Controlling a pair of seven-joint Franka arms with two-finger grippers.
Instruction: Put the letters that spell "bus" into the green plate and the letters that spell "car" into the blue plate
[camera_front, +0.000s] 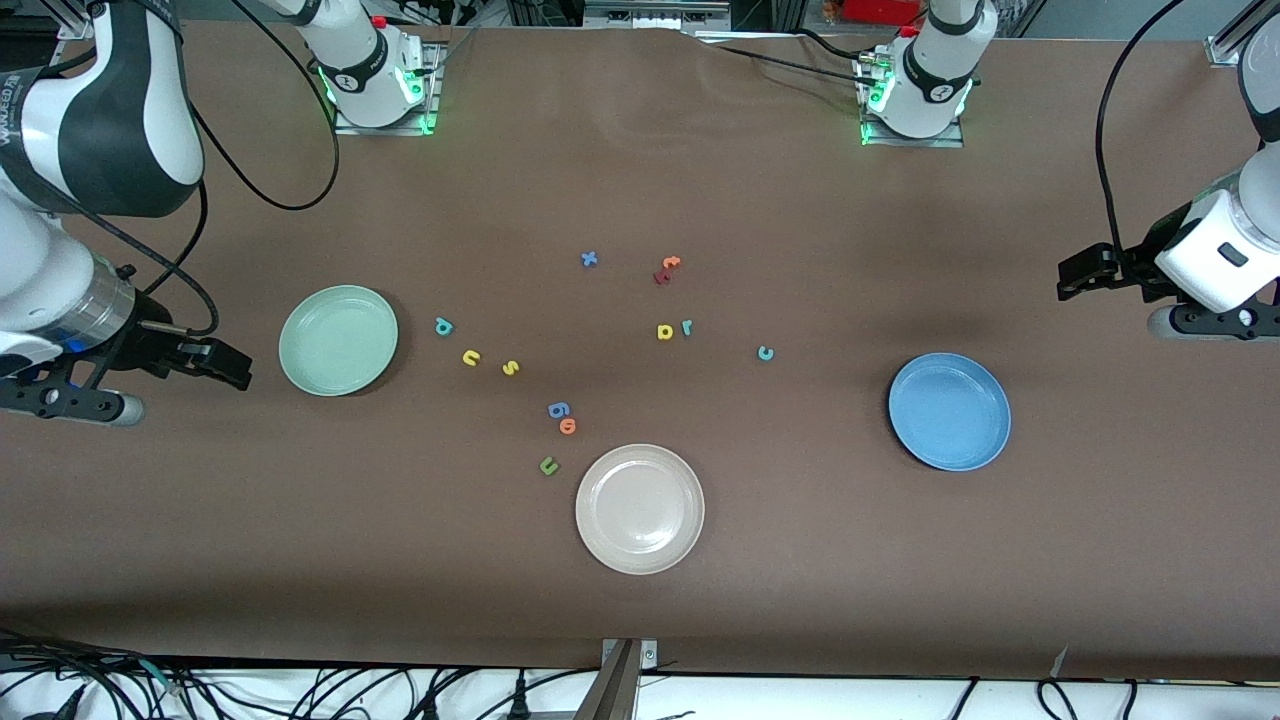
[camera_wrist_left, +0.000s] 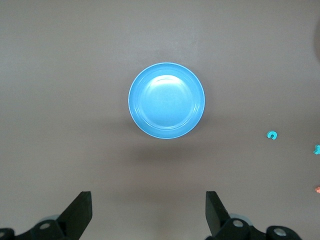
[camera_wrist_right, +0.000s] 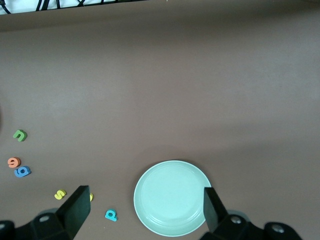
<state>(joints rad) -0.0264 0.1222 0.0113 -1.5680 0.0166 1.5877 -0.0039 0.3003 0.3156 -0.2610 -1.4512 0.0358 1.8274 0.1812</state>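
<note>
The green plate (camera_front: 338, 340) lies toward the right arm's end with nothing in it. Beside it lie the teal "b" (camera_front: 443, 326), yellow "u" (camera_front: 471, 358) and yellow "s" (camera_front: 510, 368). The blue plate (camera_front: 949, 411) lies bare toward the left arm's end. The teal "c" (camera_front: 765, 353), yellow "a" (camera_front: 665, 331) and teal "r" (camera_front: 686, 327) lie mid-table. My right gripper (camera_front: 225, 362) hangs open over the table by the green plate (camera_wrist_right: 172, 197). My left gripper (camera_front: 1078, 275) hangs open over the table by the blue plate (camera_wrist_left: 166, 100).
A cream plate (camera_front: 639, 508) sits nearest the front camera. A blue "g" (camera_front: 558, 409), an orange "e" (camera_front: 568, 426) and an olive "u" (camera_front: 548, 465) lie next to it. A blue "x" (camera_front: 589, 259), an orange "t" (camera_front: 671, 263) and a red letter (camera_front: 661, 277) lie nearer the arm bases.
</note>
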